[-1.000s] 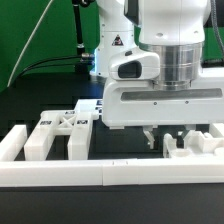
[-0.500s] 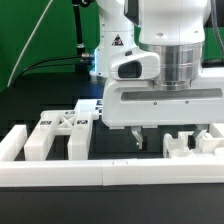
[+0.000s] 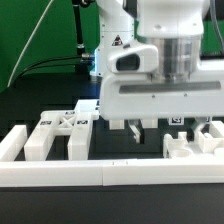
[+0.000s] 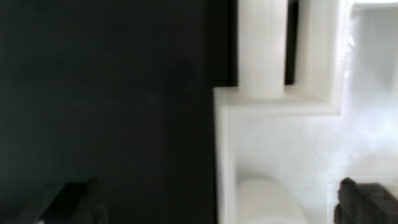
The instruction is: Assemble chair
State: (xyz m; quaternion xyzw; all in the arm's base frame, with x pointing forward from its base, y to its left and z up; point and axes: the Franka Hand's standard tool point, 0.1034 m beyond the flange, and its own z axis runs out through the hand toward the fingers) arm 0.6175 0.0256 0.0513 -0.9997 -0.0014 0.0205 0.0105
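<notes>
My gripper (image 3: 155, 126) hangs open just above the table, over the inner edge of a white blocky chair piece (image 3: 192, 146) at the exterior view's right, and holds nothing. In the wrist view the same white piece (image 4: 285, 120) runs between and past the dark fingertips (image 4: 71, 200), which stand wide apart without touching it; the gripper (image 4: 222, 205) is empty. Other white chair pieces with square tags (image 3: 58, 135) lie at the exterior view's left.
A long low white border rail (image 3: 100, 176) runs along the front, with a short arm at its left end (image 3: 14, 145). A flat white tagged part (image 3: 88, 108) lies behind the left pieces. The table top is black.
The jaws have gone from partly closed on the right white piece to wide open. The hand has risen a little.
</notes>
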